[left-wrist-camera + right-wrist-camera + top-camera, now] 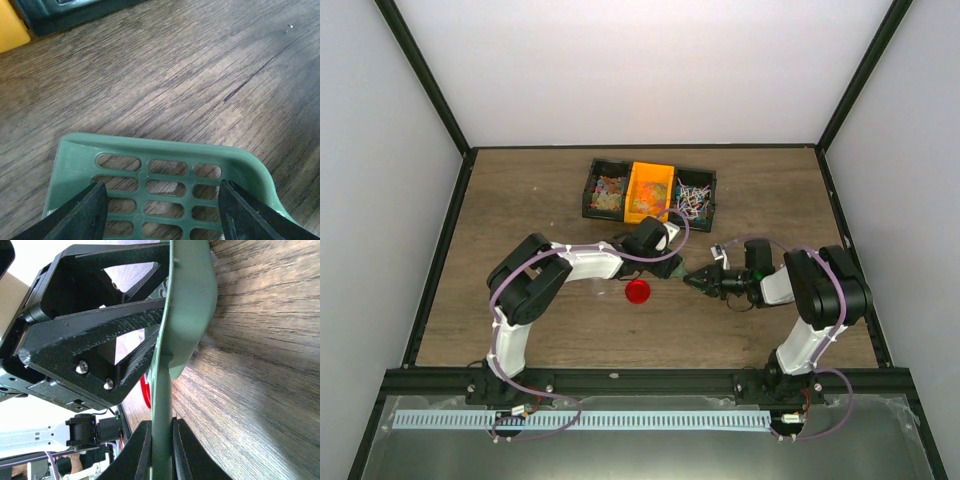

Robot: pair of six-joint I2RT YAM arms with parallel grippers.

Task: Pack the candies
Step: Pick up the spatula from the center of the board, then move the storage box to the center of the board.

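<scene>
At left, left gripper [162, 186]: jaws about half spread, both fingertips standing inside the bowl of the green slotted scoop [165, 150], whose slots span the gap (no pinch evident). Candies [611, 190] sit in the compartmented tray [588, 190], beyond the left jaws' tips and well apart from both grippers. Red lid [637, 291] lies on the table [175, 75], near the left jaws, on the arm-base side. Right gripper [161, 426]: jaws narrow, pinched on the scoop's handle, facing the left jaws.
</scene>
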